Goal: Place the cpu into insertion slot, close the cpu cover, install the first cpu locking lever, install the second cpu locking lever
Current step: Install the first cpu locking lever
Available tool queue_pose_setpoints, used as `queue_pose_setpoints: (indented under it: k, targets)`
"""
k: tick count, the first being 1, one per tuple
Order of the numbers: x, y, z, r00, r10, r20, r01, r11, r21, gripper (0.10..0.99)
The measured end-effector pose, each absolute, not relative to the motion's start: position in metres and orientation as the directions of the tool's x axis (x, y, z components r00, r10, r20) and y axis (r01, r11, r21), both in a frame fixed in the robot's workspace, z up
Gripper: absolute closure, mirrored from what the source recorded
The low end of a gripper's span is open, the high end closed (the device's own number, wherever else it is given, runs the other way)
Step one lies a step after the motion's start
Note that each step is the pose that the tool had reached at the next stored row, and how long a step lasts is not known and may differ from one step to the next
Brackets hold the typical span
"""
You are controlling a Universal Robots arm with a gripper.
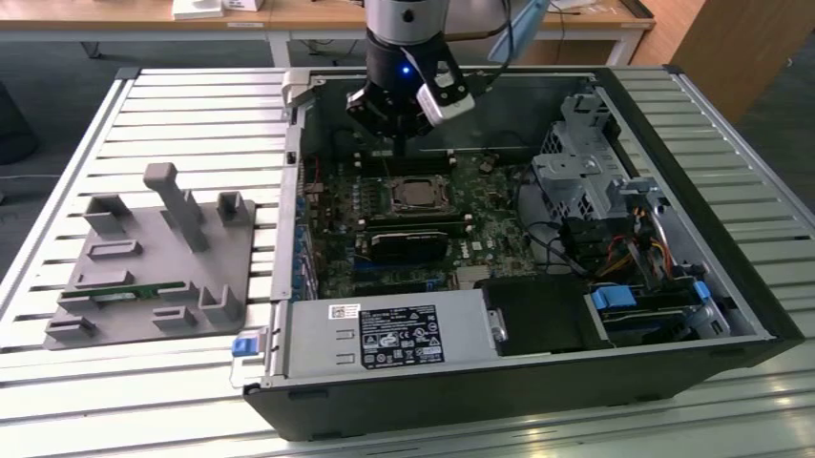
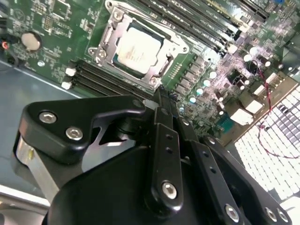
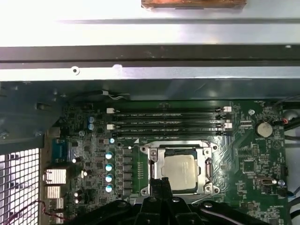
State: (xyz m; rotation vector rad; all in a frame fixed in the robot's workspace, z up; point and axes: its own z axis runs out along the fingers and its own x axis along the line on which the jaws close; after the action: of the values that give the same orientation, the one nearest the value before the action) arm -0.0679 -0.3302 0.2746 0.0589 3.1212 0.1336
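Observation:
The cpu (image 1: 414, 197) (image 2: 138, 48) (image 3: 180, 169) lies flat in the socket on the green motherboard, its silvery top facing up. The cpu cover (image 2: 177, 47) (image 3: 205, 164) is down around it as a thin metal frame, with the chip showing through its open middle. My gripper (image 1: 403, 145) (image 2: 159, 98) (image 3: 161, 182) hangs over the board just beside the socket, on the side towards the memory slots. Its black fingers are pressed together with nothing between them. Whether the locking levers are latched is not clear.
The open computer case (image 1: 713, 286) holds a power supply (image 1: 382, 336), a drive cage (image 1: 589, 172) with cables, and a black module (image 1: 407, 244) beside the socket. Memory slots (image 3: 166, 123) run along the socket. A grey fixture (image 1: 153, 260) stands at the exterior view's left.

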Motion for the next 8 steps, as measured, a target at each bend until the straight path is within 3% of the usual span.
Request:
queue_pose_setpoints:
  k: [8]
  targets:
    - [-0.081,-0.330,0.268,-0.999,0.038,-0.014,0.037,0.996,0.086,0.980]
